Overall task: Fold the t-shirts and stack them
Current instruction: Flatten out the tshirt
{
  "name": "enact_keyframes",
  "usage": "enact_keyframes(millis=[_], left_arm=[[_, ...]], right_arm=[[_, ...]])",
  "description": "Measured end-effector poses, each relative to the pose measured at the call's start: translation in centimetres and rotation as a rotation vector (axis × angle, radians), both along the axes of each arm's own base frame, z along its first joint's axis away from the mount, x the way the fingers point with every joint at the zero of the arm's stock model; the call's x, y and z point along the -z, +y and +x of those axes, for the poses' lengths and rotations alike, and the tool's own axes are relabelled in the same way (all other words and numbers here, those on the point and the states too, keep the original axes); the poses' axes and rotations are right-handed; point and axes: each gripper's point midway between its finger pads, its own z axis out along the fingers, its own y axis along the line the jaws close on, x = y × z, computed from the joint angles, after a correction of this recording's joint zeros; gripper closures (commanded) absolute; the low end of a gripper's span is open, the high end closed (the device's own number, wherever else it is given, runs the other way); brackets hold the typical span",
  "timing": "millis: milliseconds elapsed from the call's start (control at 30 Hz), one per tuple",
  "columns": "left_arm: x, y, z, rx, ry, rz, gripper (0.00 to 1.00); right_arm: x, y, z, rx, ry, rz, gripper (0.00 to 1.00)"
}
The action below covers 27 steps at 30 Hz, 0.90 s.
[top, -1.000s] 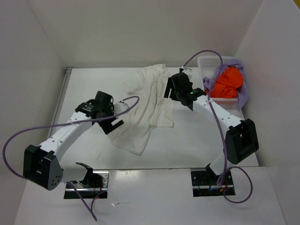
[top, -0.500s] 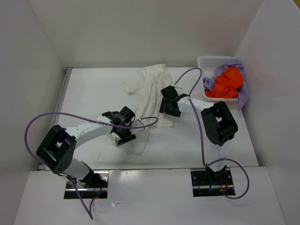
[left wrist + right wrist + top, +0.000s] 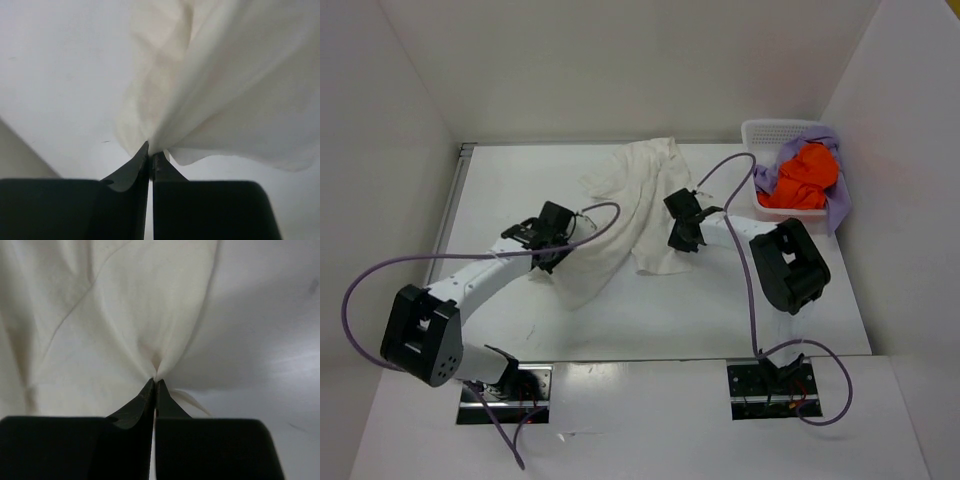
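The cream shirt [image 3: 638,205] is gripped at its near left edge by the left gripper [image 3: 151,153] and at its right edge by the right gripper [image 3: 155,383], both sets of jaws clenched.

White table [image 3: 520,180] w/ grey metal strip [image 3: 453,205] along left edge. Plain white walls [image 3: 620,60] at back, left & right box it in. Soft, even light; only faint shadows on the table.

- The top view is lit brightly and evenly; faint shadows are cast on the table [image 3: 520,180].
- In wrist views, the shirt [image 3: 225,90] is softly blurred; the near foreground is underexposed.
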Motion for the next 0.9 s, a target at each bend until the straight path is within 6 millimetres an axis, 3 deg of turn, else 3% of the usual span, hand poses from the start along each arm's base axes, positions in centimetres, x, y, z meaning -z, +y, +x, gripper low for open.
enact_keyframes(millis=[167,233,300,500,600,700,800,900], left_arm=[[-4.8,6.4,4.0,-0.163,-0.176,0.048,0.92],[-5.7,9.0,4.4,-0.2,-0.197,0.074,0.9],[-6.0,10.5,4.0,-0.207,-0.187,0.096,0.89],[-5.9,8.8,2.1,-0.085,-0.133,0.047,0.89],[-5.3,8.0,1.1,-0.049,-0.102,0.021,0.89],[-4.7,7.9,0.7,-0.044,-0.084,0.018,0.89],[-4.8,7.9,1.6,-0.058,-0.073,0.017,0.89],[-6.3,7.8,6.1,-0.099,-0.095,0.0,0.89]], right_arm=[[-0.7,-2.7,-4.5,0.048,0.079,-0.03,1.0],[-2.4,-3.7,-6.0,0.074,0.08,-0.034,1.0],[-5.2,-4.6,-6.9,0.107,0.048,-0.018,1.0],[-13.8,-7.6,-9.5,0.187,-0.09,0.018,0.91],[-16.3,-8.6,-10.1,0.21,-0.102,-0.011,1.0],[-17.1,-9.4,-10.7,0.225,-0.084,-0.048,1.0],[-16.9,-10.0,-11.8,0.231,-0.055,-0.078,1.0],[-16.2,-10.5,-12.9,0.24,-0.041,-0.077,1.0]])
